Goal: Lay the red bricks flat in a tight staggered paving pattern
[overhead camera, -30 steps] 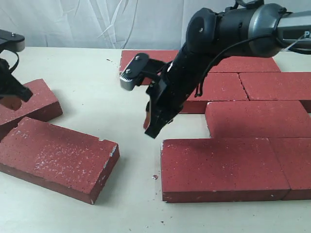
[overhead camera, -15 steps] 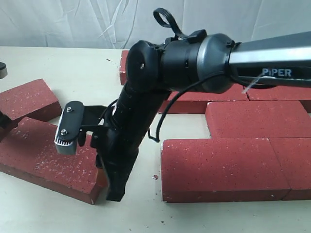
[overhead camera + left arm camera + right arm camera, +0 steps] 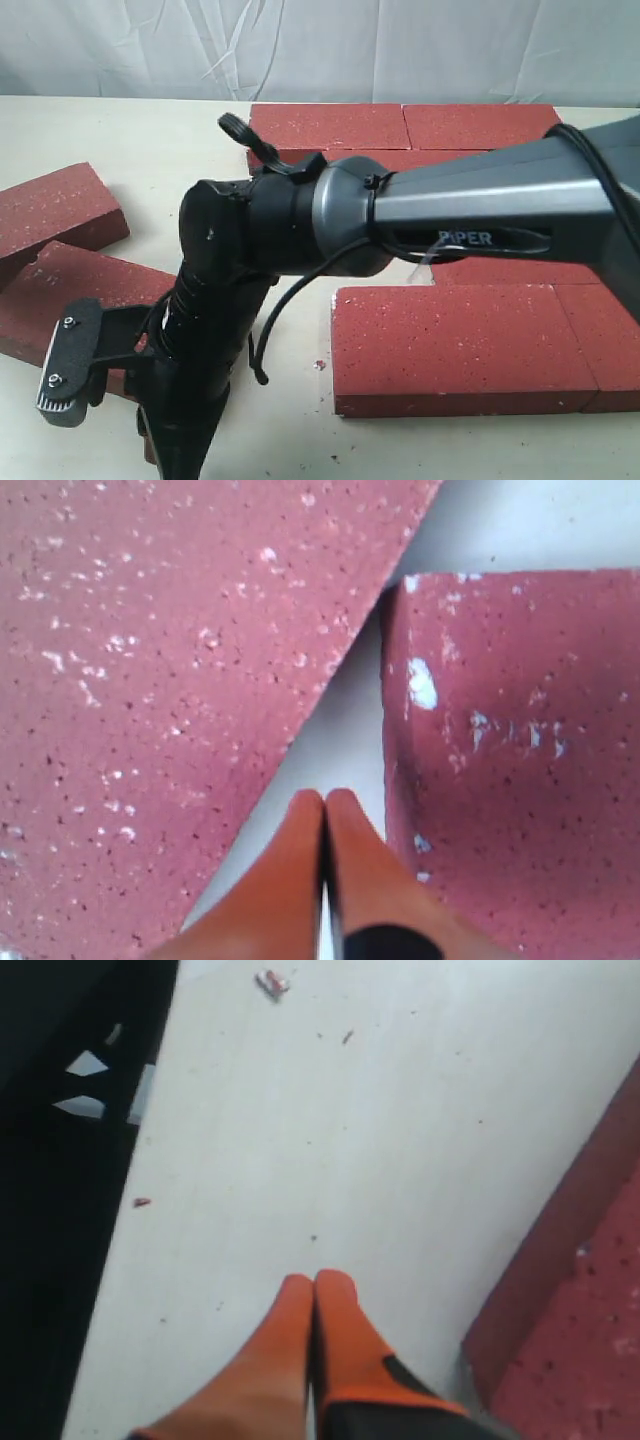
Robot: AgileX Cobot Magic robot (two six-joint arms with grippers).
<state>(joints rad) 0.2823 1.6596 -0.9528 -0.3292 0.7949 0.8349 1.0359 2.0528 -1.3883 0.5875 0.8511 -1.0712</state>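
Several red bricks lie flat in rows at the right; the nearest [image 3: 450,345] is at the front and others [image 3: 325,125] are at the back. Two loose red bricks lie at the left, one further back [image 3: 55,205] and one nearer [image 3: 50,290] that my right arm [image 3: 300,220] partly covers. That arm reaches across to the front left, and its fingertips are near the bottom of the exterior frame. My right gripper [image 3: 315,1278] is shut and empty over bare table beside a brick's edge [image 3: 570,1310]. My left gripper [image 3: 325,795] is shut and empty over the gap between two bricks [image 3: 150,680] [image 3: 510,730].
The pale tabletop [image 3: 170,140] shows between the loose bricks and the laid rows. A small red chip [image 3: 319,365] lies by the front brick. In the right wrist view the table's edge drops into a dark area [image 3: 60,1210]. A white cloth hangs behind.
My right arm has swung from the middle of the table down to the front left, over the nearer loose brick. The left arm has gone out of the exterior view.
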